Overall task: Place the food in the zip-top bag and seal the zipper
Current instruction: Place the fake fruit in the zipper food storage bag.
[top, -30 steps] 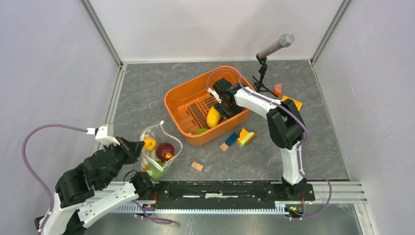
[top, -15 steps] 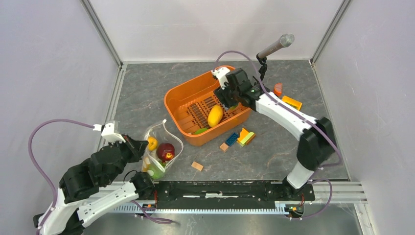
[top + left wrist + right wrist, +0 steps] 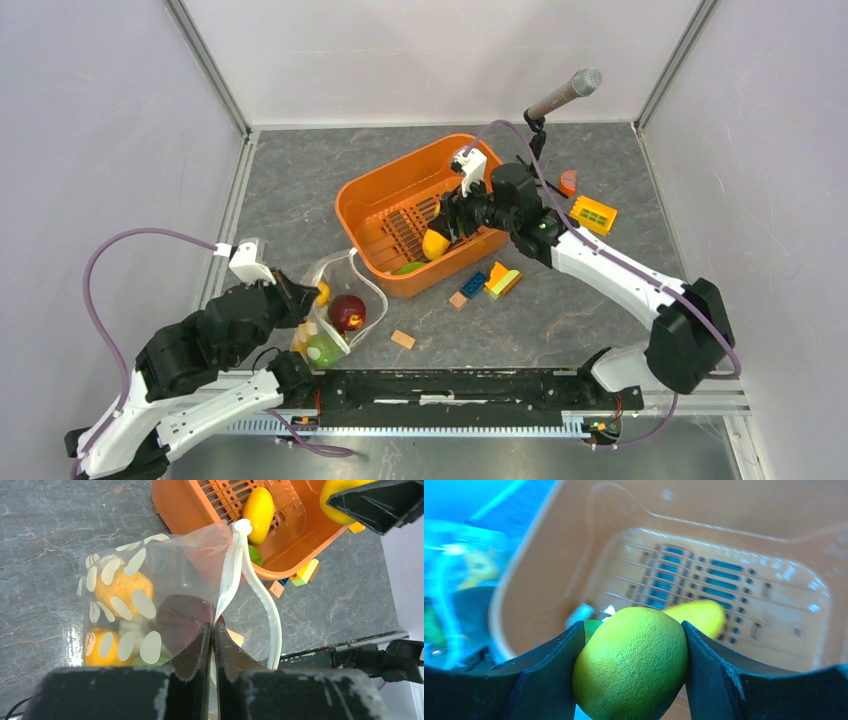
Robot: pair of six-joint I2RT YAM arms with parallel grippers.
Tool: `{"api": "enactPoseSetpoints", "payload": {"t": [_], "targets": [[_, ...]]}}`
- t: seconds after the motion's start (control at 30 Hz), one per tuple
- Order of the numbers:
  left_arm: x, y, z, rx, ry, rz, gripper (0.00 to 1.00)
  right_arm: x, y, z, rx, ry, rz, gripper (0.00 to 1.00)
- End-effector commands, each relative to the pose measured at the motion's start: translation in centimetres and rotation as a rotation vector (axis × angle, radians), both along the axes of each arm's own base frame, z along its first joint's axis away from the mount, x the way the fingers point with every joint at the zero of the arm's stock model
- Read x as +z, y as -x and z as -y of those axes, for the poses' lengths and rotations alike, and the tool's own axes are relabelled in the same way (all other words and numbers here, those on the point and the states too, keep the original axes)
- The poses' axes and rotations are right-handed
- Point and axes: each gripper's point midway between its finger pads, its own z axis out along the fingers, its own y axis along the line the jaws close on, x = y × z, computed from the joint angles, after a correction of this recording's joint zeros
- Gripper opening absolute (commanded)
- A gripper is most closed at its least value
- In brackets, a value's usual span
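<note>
L gripper (image 3: 212, 647) pressed together, pinching zip-top bag (image 3: 150, 575) at white zipper (image 3: 231, 575). Bag on table front-left, mouth gaping. Pinch clear in L wrist, hidden from top. Inside: dark red piece (image 3: 185, 620), yellow-orange pieces (image 3: 117, 587). Farther: R gripper (image 3: 631, 645) clamps yellow-green fruit (image 3: 631, 672) over orange basket (image 3: 358, 212). Grip clear in R wrist, unclear from top.
</note>
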Motion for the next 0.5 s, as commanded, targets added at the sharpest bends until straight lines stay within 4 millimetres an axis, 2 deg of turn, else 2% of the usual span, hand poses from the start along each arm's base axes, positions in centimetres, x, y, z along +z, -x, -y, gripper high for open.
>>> {"api": "enactPoseSetpoints", "payload": {"t": [0.0,0.1,0.23,0.33,0.47], "targets": [[0.9,-0.4,1.2,-0.031,0.024,0.024,0.12,9.9,5.3,-4.9,0.218,-0.333,0.159,0.33],[1.2,-0.4,1.3,-0.036,0.037,0.031,0.12,11.6,9.3,-7.6,0.34,-0.375,0.201,0.33],[1.1,-0.2,1.3,-0.045,0.043,0.029,0.12,11.9,14.3,-10.9,0.495,-0.413,0.22,0.34],[1.1,0.0,1.3,-0.046,0.06,0.029,0.11,10.9,17.1,-13.0,0.583,-0.383,0.216,0.36],[1.2,0.3,1.1,-0.05,0.086,0.036,0.11,8.2,18.0,-15.1,0.59,-0.254,0.201,0.36]]}}
